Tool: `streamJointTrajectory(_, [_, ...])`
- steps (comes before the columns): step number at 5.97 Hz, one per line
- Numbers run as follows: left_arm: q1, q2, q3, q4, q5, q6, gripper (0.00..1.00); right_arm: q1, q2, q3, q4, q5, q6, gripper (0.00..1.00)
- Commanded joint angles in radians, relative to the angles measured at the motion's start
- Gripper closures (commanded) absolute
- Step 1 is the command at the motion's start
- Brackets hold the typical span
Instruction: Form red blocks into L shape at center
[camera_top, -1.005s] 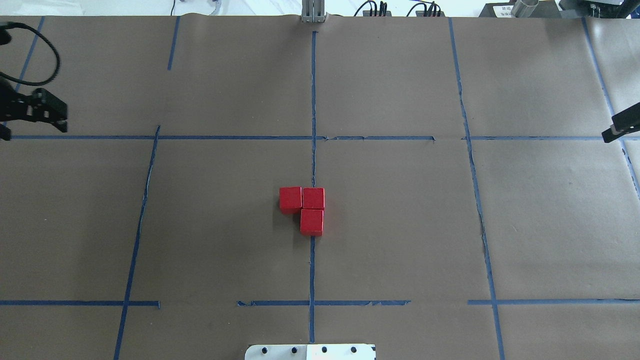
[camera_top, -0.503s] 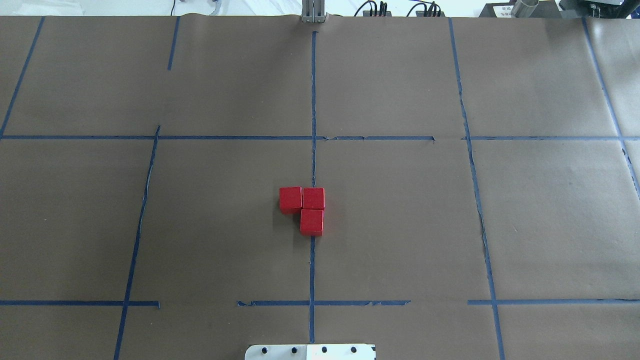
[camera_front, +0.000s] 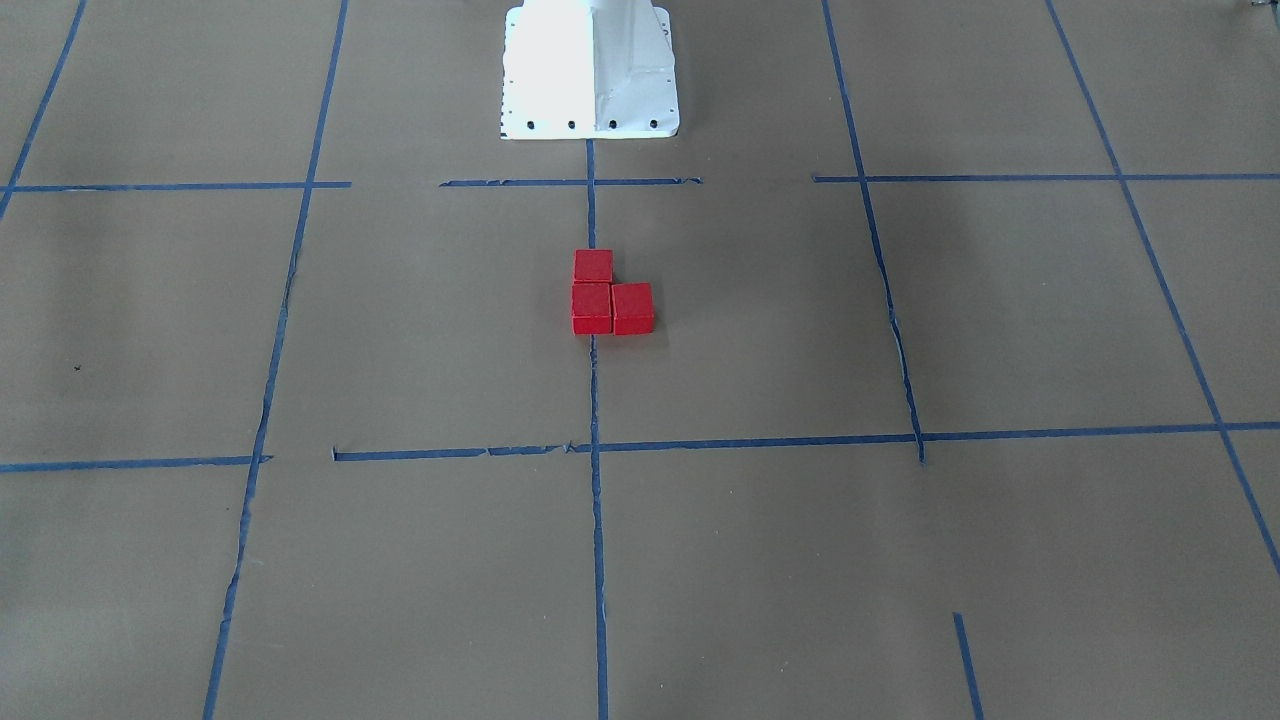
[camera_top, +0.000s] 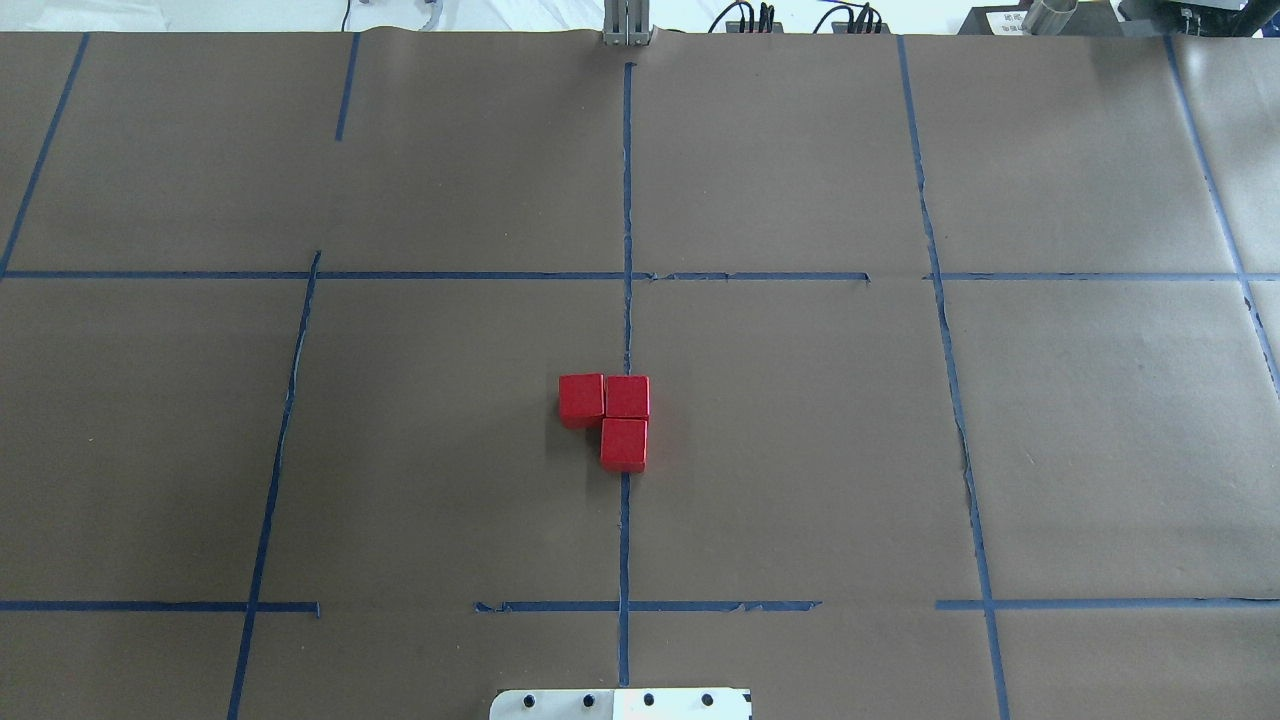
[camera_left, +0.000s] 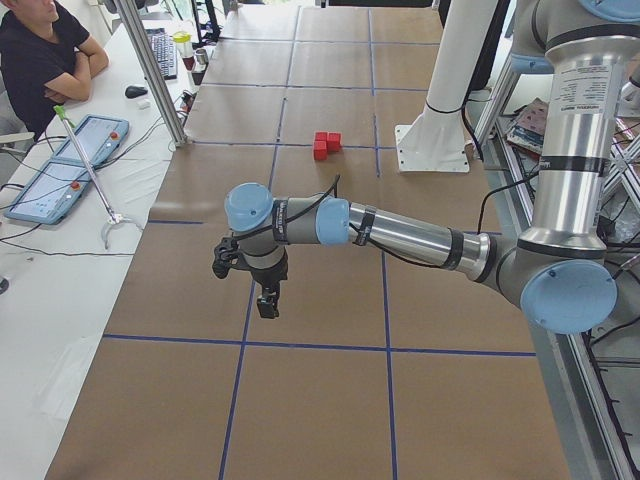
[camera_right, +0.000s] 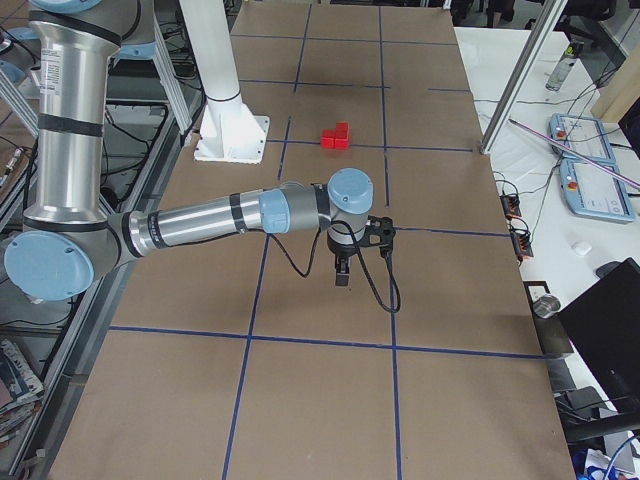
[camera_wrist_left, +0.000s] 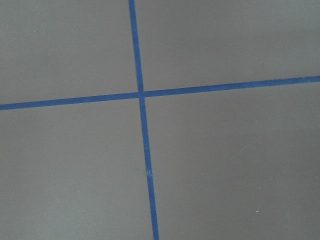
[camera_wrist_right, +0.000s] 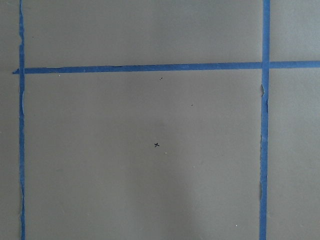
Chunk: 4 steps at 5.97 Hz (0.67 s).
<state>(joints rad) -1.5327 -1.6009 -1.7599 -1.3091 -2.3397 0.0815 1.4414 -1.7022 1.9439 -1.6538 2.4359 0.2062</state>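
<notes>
Three red blocks (camera_top: 581, 398) (camera_top: 627, 396) (camera_top: 623, 443) lie touching in an L shape on the center, on and just left of the middle blue tape line (camera_top: 626, 330). They also show in the front view (camera_front: 593, 265) (camera_front: 591, 305) (camera_front: 632, 306). My left gripper (camera_left: 265, 300) hangs above the paper far from the blocks and shows only in the left side view, so I cannot tell if it is open or shut. My right gripper (camera_right: 341, 275) shows only in the right side view, also far from the blocks, and I cannot tell its state. Both wrist views show only paper and tape.
The white robot base (camera_front: 590, 70) stands at the table's near edge behind the blocks. A person (camera_left: 40, 60) sits at a side bench with tablets (camera_left: 70, 165) and a grabber tool. A metal post (camera_left: 150, 60) stands at the far table edge.
Both grippers stood at the left and right edges of the overhead view a second ago and have moved out of it. The blocks have not moved.
</notes>
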Motion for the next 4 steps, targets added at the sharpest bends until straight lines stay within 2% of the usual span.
streamJointTrajectory(1, [-0.006,0.069,0.025,-0.004,-0.004,0.003,0.0,0.002,-0.001,0.004,0.005,-0.001,-0.002,0.0])
streamJointTrajectory(3, [-0.01,0.105,0.017,0.005,-0.009,0.003,0.0,0.002,-0.005,-0.003,0.0,-0.001,-0.002,0.0])
streamJointTrajectory(4, [-0.01,0.107,0.002,0.005,-0.048,0.003,0.0,0.002,-0.014,-0.003,0.0,-0.003,-0.002,0.0])
